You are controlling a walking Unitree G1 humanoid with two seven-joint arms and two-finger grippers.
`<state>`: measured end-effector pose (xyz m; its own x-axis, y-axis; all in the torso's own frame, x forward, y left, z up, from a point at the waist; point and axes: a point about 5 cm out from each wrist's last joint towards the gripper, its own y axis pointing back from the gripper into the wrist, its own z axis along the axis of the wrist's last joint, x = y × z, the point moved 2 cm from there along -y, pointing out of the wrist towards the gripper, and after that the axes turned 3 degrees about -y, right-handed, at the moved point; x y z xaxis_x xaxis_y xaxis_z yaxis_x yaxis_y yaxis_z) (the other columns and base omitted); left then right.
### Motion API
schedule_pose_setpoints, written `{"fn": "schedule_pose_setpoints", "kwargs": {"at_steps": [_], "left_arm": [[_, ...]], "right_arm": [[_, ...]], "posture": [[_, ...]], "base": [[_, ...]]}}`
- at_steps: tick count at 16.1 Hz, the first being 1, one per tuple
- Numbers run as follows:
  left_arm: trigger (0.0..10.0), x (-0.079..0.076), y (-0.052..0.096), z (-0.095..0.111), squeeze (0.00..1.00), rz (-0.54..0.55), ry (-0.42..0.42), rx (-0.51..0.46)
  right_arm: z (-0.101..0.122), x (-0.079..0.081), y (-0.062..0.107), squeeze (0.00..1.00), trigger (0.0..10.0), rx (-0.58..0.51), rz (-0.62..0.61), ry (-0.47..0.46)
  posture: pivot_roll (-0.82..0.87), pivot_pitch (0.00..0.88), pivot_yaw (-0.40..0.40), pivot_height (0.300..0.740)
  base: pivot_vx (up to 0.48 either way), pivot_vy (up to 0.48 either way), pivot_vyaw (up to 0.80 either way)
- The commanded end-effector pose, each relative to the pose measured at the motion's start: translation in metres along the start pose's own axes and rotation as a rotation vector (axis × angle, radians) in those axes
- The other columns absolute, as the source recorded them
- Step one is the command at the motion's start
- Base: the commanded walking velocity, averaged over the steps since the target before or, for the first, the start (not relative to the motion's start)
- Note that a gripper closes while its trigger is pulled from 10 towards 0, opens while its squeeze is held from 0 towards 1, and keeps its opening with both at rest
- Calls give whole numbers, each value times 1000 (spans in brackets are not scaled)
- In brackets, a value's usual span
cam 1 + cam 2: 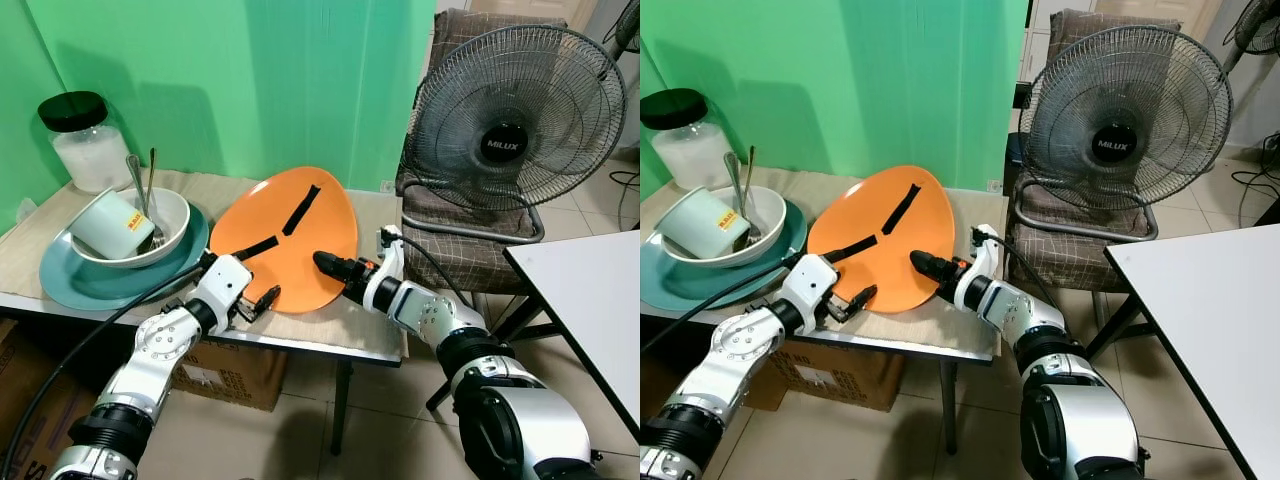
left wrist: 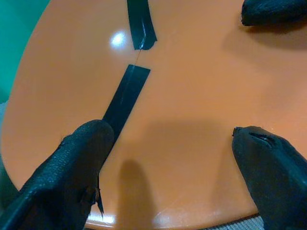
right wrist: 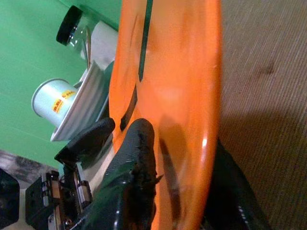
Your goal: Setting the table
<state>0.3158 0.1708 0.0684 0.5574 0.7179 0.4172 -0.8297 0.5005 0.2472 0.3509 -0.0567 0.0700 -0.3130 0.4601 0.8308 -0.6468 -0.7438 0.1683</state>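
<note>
Worktop: cloth-covered, set against the green wall, and everything you need is sitting on it
Orange plate: tilted up on its near edge at the middle of the worktop, two strips of black tape across its face, leaning away from you
Teal plate: well left of the orange one, carrying the white bowl, with a pale mug lying on its side in the bowl beside two spoons
Right gripper: jaws closed over the orange plate's rim, one finger on the face and one behind, as the right wrist view shows
Left gripper: at the plate's lower edge, jaws wide, fingers straddling the face without pinching
Step in hand: you look to be lifting the orange plate off the worktop to place it as a setting
Next move: keep the right grip firm, steady the low edge with the left, then lay the plate flat on bare cloth; that glossy face could slip
</note>
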Motion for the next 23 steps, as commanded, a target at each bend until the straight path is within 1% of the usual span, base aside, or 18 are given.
{"fn": "schedule_pose_setpoints", "kwargs": {"at_steps": [1,3,6,7,8,9,10,11,12,13,14,15,16,17,18,20,21,23], "left_arm": [[10000,-3,5,-7,0,-24,-17,47],[10000,3,6,1,0,-6,-29,18],[10000,16,13,26,0,67,-13,-75],[10000,23,17,38,0,104,0,-117],[10000,34,26,56,0,168,24,-178],[10000,39,33,68,0,208,41,-215],[10000,44,40,78,0,246,68,-244],[10000,45,43,82,0,257,71,-254],[10000,48,50,88,0,301,79,-251],[10000,50,55,90,0,328,93,-234],[10000,50,56,90,0,335,101,-224],[10000,51,61,91,0,372,129,-211],[10000,51,62,92,0,383,137,-208],[10000,51,65,97,0,440,172,-210],[10000,51,64,99,0,467,185,-211],[10000,50,62,98,0,490,198,-210],[10000,49,60,100,0,509,210,-214],[10000,48,60,101,0,515,215,-214]], "right_arm": [[7,0,1,0,0,-24,-3,-13],[10,0,2,0,0,-42,-1,-28],[22,4,5,0,0,-82,30,-41],[29,8,7,0,0,-106,54,-41],[42,15,11,0,0,-157,90,-30],[50,19,16,0,0,-193,107,-11],[59,25,23,0,0,-240,134,0],[63,27,27,0,0,-265,144,1],[73,31,44,0,0,-341,155,26],[77,36,55,0,0,-380,161,58],[77,40,59,0,0,-387,165,70],[78,53,72,0,0,-401,167,148],[78,57,76,0,0,-405,163,173],[77,79,89,0,0,-418,137,344],[74,90,95,0,10000,-436,118,408],[70,100,100,0,10000,-456,99,462],[70,107,103,0,10000,-483,64,515],[69,109,104,0,10000,-487,47,532]], "posture": [[-40,0,-18,740],[-39,0,-17,740],[-33,0,-13,740],[-30,0,-12,740],[-29,0,-12,740],[-28,0,-8,740],[-28,0,-8,740],[-25,0,-7,740],[-21,0,-1,740],[-26,0,8,740],[-26,0,8,740],[-34,0,13,740],[-35,0,14,740],[-48,0,14,740],[-59,0,11,740],[-75,0,13,740],[-92,0,20,740],[-99,0,27,740]], "base": [[0,0,0],[0,0,0],[0,0,0],[0,0,0],[0,0,0],[0,0,0],[0,0,0],[0,0,0],[0,0,0],[0,0,0],[0,0,0],[0,0,0],[0,0,0],[0,0,0],[0,0,0],[0,0,0],[0,0,0],[0,0,0]]}}
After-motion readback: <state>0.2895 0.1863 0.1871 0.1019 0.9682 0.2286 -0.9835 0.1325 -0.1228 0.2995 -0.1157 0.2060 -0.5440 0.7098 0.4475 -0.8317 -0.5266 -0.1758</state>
